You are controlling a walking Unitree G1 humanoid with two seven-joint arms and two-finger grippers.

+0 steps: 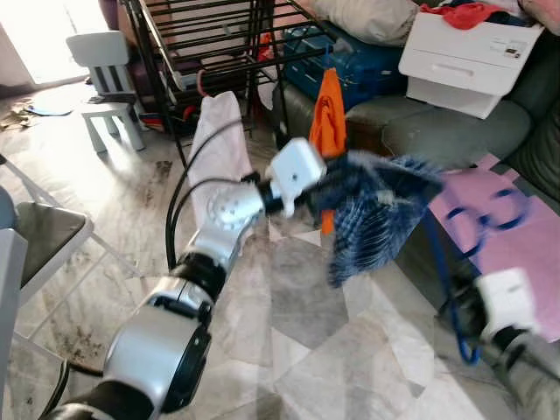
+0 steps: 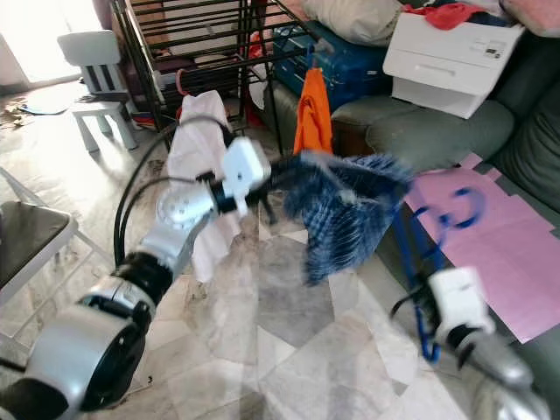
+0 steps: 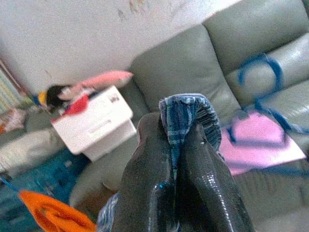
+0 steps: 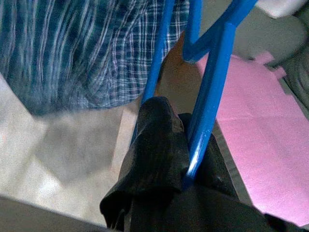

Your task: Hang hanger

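Note:
My left gripper (image 1: 325, 189) is stretched out in front of me, shut on a fold of a blue plaid shirt (image 1: 376, 219). The shirt hangs from it over the floor. In the left wrist view the fingers (image 3: 154, 159) pinch the plaid hem (image 3: 182, 116). My right gripper (image 1: 465, 308), low at the right, is shut on a blue plastic hanger (image 1: 442, 262). The hanger rises past the shirt with its hook (image 1: 490, 219) over the pink mat. In the right wrist view the hanger's bar (image 4: 207, 106) runs between the fingers (image 4: 159, 140), with the shirt (image 4: 82, 48) right beyond.
A black drying rack (image 1: 210, 44) stands behind, with an orange garment (image 1: 328, 118) and a pale cloth (image 1: 219, 149) hanging from it. A grey sofa (image 1: 455, 131) at the right carries a white box (image 1: 472, 57) and a pink mat (image 1: 525, 245). A white child's chair (image 1: 109, 83) stands far left.

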